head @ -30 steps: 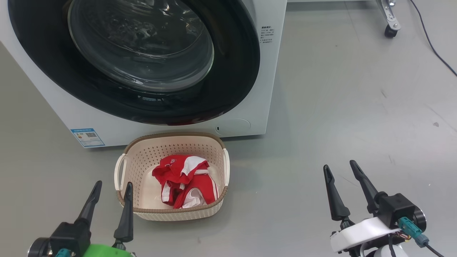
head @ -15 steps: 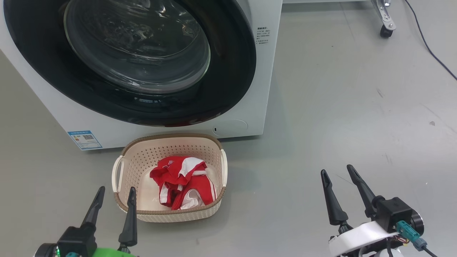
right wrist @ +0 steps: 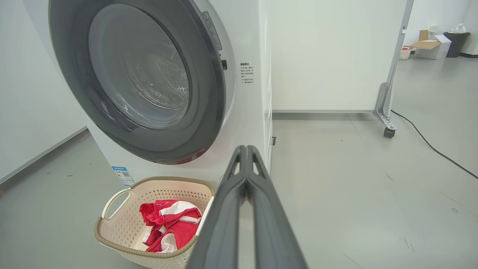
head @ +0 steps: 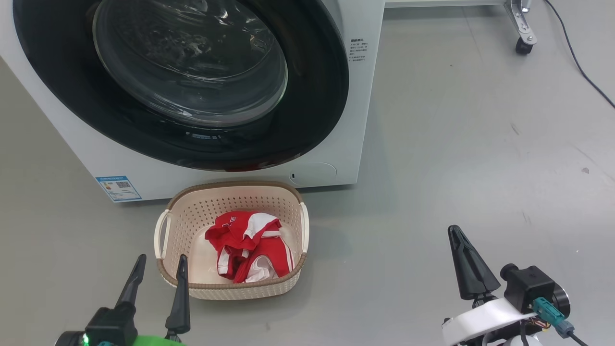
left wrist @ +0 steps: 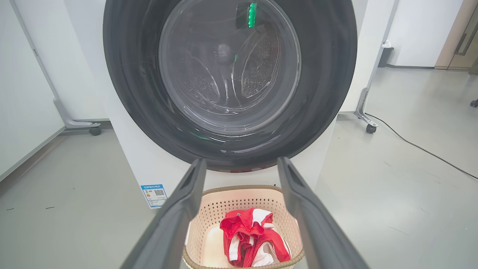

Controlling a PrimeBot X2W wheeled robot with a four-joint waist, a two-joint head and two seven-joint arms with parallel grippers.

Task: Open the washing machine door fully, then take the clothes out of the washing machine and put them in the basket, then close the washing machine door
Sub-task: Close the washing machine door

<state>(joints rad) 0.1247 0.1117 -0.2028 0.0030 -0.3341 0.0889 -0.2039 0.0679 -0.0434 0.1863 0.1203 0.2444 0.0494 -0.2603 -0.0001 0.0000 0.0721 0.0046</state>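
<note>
The washing machine door (head: 192, 62) stands slightly ajar on the white washing machine (head: 358, 120), black rim out from the front. Right before it on the floor stands the cream basket (head: 230, 186) with the red and white clothes (head: 250, 245) bundled inside. My left gripper (head: 162, 259) is open at the basket's near left corner, empty and above the floor. My right gripper (head: 455, 230) is shut on nothing, well right of the basket. The left wrist view looks past the open left gripper (left wrist: 242, 161) at the door (left wrist: 229, 67), basket (left wrist: 242, 188) and clothes (left wrist: 250, 235). In the right wrist view the right gripper (right wrist: 246, 147) shows its fingers pressed together.
A blue sticker (head: 117, 187) marks the machine's lower left corner. A wheeled frame's caster (head: 523, 45) and a black cable (head: 576, 53) sit at the far right. Bare grey floor (head: 456, 144) stretches right of the machine. Cardboard box and bin (right wrist: 433, 46) stand far off.
My right gripper's fingers have closed together. Both grippers sit slightly lower in the head view. The basket, clothes and door stay as they were.
</note>
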